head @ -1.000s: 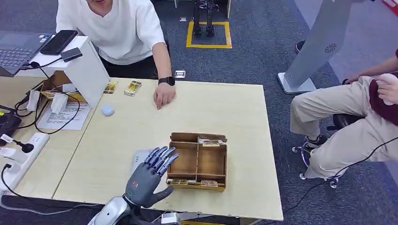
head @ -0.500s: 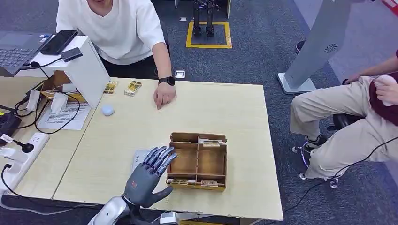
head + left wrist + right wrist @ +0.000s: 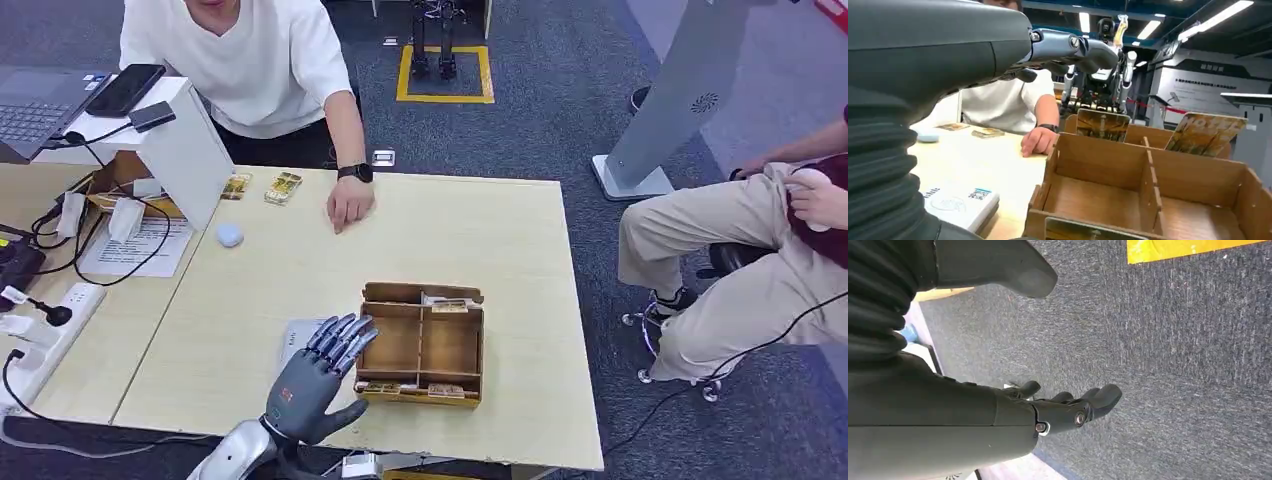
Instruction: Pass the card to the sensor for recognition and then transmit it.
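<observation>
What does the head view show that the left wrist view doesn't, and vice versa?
Head view alone: the laptop, the phone on the white stand, the power strip and a seated person's legs. Left wrist view alone: the head and arms of a humanoid robot standing behind the table, and cards upright at the box's far wall. Both: the left hand, open above the table, the cardboard box, the white card reader, and the person's hand on the table.

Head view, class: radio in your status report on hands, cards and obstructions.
Left hand open, over the white sensor. Right hand empty, hanging over carpet. Cards in cardboard box, none held. Person's hand rests far side.
</observation>
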Controlling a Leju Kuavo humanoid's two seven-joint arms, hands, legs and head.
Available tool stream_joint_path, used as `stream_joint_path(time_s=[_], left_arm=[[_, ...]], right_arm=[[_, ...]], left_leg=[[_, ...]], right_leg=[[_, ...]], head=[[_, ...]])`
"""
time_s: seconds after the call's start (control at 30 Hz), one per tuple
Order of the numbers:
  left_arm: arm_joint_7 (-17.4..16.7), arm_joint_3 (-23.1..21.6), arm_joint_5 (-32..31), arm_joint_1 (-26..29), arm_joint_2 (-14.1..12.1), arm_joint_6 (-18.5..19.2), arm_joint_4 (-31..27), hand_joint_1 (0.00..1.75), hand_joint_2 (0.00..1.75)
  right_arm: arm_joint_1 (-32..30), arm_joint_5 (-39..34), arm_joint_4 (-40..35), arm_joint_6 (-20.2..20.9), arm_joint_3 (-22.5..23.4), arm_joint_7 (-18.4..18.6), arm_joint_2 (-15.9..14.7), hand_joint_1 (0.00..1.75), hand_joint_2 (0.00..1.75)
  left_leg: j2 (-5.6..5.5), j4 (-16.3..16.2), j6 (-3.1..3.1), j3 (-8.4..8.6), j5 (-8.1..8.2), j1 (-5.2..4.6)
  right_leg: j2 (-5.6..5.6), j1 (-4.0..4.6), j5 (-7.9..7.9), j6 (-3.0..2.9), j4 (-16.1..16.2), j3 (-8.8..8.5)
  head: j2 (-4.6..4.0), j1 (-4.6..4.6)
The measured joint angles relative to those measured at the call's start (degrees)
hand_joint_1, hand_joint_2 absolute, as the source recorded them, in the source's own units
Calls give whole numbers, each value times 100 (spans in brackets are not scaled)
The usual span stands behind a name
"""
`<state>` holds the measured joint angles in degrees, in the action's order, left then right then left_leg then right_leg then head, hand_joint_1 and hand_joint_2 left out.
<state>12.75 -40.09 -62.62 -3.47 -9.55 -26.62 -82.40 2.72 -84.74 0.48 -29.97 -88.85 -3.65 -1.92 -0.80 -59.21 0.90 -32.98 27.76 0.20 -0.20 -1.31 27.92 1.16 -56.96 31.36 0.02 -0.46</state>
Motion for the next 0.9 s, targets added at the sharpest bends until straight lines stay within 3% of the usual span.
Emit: stream_joint_path(time_s=[0.9], left_arm=[[-258,-7,-147,-4,13,162,499,0,175]], right_arm=[[4,-29,0,-4,-9,52,0,0,175]], left_leg=[[0,0,0,-1,0,0]], right_leg=[[0,0,1,-2,0,1]], head=[[0,0]])
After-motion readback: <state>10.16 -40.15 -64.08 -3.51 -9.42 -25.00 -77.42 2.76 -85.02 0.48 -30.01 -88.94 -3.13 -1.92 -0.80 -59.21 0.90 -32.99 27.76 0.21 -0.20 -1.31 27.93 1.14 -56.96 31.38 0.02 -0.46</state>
